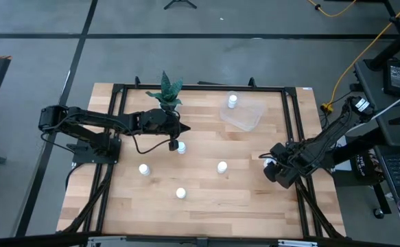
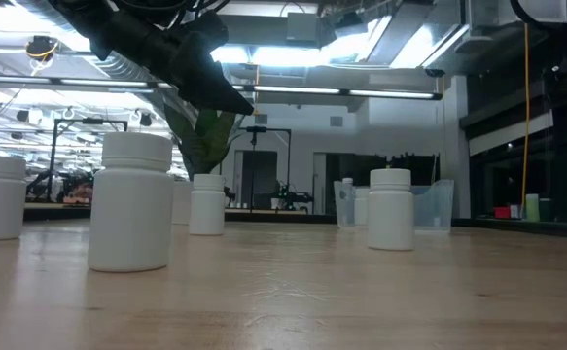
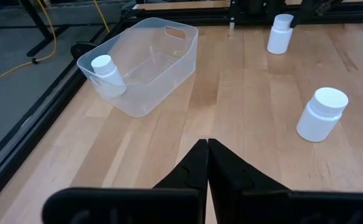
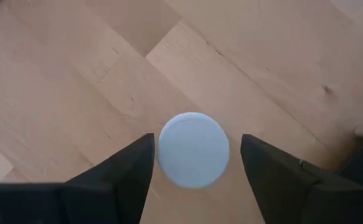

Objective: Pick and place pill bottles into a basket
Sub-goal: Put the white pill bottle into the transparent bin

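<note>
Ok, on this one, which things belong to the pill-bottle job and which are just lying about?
Belongs to the job: six pill bottles, one between the fingers of the open right end effector; the basket; the shut left end effector.
Just lying about: the potted plant; the yellow cable off the table.

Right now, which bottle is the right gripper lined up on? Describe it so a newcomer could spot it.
Start at the right arm on the table's right side. Its open right gripper hangs over one pill bottle, the round white cap centred between the fingers. Unlike the other bottles standing mid-table or in the basket, this one is mostly hidden under the gripper.
</note>
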### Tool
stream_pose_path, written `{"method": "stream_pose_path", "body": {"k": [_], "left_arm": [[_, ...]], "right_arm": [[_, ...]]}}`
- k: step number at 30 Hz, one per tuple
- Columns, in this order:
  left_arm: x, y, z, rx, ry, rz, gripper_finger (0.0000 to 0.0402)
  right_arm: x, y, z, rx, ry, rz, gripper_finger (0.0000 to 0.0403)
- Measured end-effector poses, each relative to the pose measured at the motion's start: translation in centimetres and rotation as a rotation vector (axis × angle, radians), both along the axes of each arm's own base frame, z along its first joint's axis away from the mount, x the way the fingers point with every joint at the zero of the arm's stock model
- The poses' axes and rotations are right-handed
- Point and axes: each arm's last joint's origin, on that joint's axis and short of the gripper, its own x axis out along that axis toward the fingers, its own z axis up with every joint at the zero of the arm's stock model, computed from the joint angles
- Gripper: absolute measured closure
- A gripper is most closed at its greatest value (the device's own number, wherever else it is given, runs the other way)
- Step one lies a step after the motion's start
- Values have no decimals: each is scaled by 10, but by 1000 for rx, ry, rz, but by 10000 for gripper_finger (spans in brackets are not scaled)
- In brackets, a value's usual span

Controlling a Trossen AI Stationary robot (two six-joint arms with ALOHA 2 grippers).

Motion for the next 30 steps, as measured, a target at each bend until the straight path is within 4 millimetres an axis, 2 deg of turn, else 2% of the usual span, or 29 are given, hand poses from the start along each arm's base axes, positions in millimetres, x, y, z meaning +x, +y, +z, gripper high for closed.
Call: {"method": "stream_pose_path", "body": {"k": [12,25,30], "left_arm": [[0,0,0,0,0,-1,399],[0,0,0,0,0,0,399],[0,0,0,0,0,-1,395]], "right_arm": [[-1,1,0,22,19,1,251],[1,1,0,23,2,1,255],[4,4,8,21,-27,20,255]]}}
